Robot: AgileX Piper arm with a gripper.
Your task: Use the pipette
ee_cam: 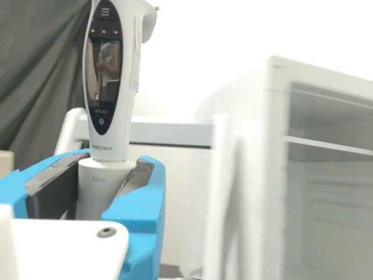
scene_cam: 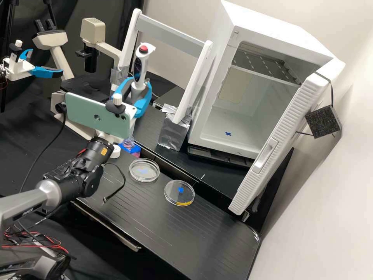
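Above the black bench, the electronic pipette is upright, grasped by the blue fingers, so picking up seems done, while dispensing, perhaps into the petri dishes, likely remains.

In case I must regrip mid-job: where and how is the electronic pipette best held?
Probably by its round barrel, below the display, coming in level from the side the display faces, with the fingers either side, as now. The electronic pipette is upright, so a level approach should meet the barrel squarely and leave the red button on top free.
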